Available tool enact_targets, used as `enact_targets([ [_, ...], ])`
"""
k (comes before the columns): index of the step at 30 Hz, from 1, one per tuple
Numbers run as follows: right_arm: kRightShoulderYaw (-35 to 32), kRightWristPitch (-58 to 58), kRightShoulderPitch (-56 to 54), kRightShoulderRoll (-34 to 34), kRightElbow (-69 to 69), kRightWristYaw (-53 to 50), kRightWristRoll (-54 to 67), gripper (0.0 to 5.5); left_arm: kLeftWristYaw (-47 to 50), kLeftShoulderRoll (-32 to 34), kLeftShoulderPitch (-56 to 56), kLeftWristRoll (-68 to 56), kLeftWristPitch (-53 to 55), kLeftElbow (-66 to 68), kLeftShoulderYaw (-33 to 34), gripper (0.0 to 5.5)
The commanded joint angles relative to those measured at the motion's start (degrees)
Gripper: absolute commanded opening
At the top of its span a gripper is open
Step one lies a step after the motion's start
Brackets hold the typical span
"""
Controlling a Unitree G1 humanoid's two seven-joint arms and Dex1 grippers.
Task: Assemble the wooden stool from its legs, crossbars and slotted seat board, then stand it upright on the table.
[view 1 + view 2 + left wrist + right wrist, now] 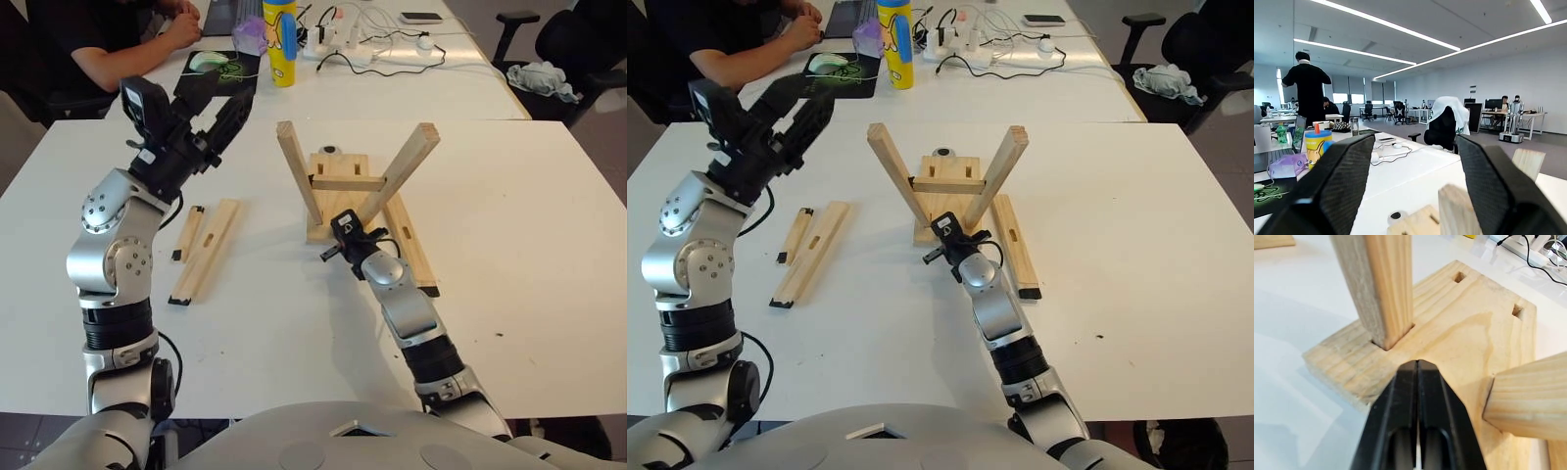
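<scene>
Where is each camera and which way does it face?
Left eye view: on the head, looking forward and down over the table; both arms, left tool raised, right tool by the seat board.
Right eye view: its stereo twin; same scene, same arms.
Left wrist view: left wrist, facing across the room between its open fingers.
Right wrist view: right wrist, close on the seat board and a slotted-in leg; shut fingers.
Shared: both wrist views catch the seat board.
</scene>
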Motion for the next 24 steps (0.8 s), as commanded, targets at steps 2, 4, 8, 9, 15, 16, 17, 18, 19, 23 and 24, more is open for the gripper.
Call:
enact_targets([
  [2, 0.6, 3.2, 4.3, -1.8, 8.2, 1.6, 0.9, 0.00, 9.7, -3.0, -13.9, -2.7, 5.4, 1.5, -0.3, 2.24],
  [4, 0.9, 2.9, 4.0, -1.8, 8.8, 1.9, 1.1, 0.00, 11.1, -3.1, -16.6, -0.3, 6.0, 4.9, -2.0, 1.97],
  [8, 2.1, 2.3, 3.2, -1.6, 10.1, 2.4, 1.4, 0.00, 12.3, -4.0, -19.3, 3.8, 7.6, 10.4, -6.8, 1.33],
  [9, 2.3, 2.2, 3.0, -1.6, 10.4, 2.5, 1.4, 0.00, 12.7, -4.2, -19.7, 4.7, 7.5, 11.5, -7.3, 1.19],
  [15, 2.5, 1.9, 3.4, -1.9, 10.8, 2.6, 1.7, 0.00, 15.3, -3.9, -29.7, 3.9, 8.0, 10.7, -4.0, 0.29],
  [16, 2.5, 2.0, 3.6, -1.9, 10.7, 2.6, 1.7, 0.00, 15.7, -3.7, -30.4, 4.5, 8.4, 10.5, -4.4, 0.16],
  [17, 2.5, 2.0, 3.6, -1.8, 10.6, 2.6, 1.7, 0.00, 15.7, -3.2, -30.1, 6.2, 8.9, 10.7, -5.8, 0.04],
  [18, 2.6, 2.1, 3.6, -1.8, 10.6, 2.6, 1.8, 0.00, 15.6, -3.3, -29.0, 7.2, 9.8, 11.7, -7.1, 0.04],
  [19, 2.6, 2.2, 3.6, -1.8, 10.6, 2.6, 1.8, 0.00, 14.7, -3.5, -26.4, 8.7, 11.2, 13.5, -10.0, 0.04],
  [23, 3.3, 2.6, 3.1, -1.5, 10.5, 3.1, 1.6, 0.00, 13.4, -3.6, -14.0, 16.9, 15.0, 19.4, -23.6, 0.04],
  [24, 3.5, 2.7, 2.9, -1.5, 10.4, 3.2, 1.6, 0.00, 13.6, -3.8, -12.0, 18.2, 15.3, 19.9, -25.1, 0.04],
])
